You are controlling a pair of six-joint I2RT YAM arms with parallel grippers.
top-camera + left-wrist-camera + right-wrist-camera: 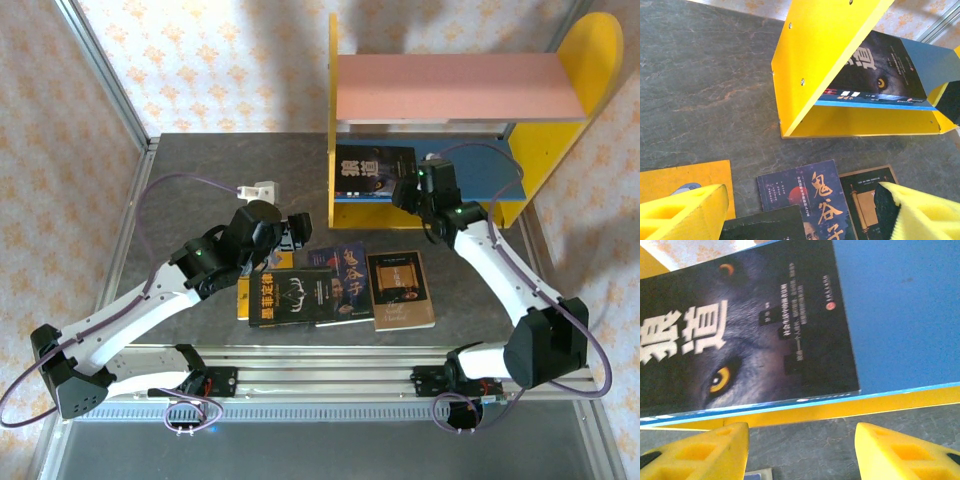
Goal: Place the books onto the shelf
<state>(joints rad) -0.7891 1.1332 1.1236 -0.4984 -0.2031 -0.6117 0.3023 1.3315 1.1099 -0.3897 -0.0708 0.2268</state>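
The shelf (450, 88) stands at the back right, with yellow sides, a pink upper board and a blue lower board (900, 315). One dark wolf-cover book (750, 325) lies flat on the lower board. My right gripper (800, 450) is open and empty, well above the table just in front of the shelf's yellow front edge. Several books lie on the table: a dark blue one (805, 197), a black one (305, 297), a brown-and-black one (400, 288) and a yellow one (685, 175). My left gripper (805, 220) hangs open above them, holding nothing.
The yellow left side panel (825, 50) of the shelf rises just beyond the loose books. Bare grey table (220, 165) lies at the back left. A metal frame (110, 80) and patterned walls bound the table.
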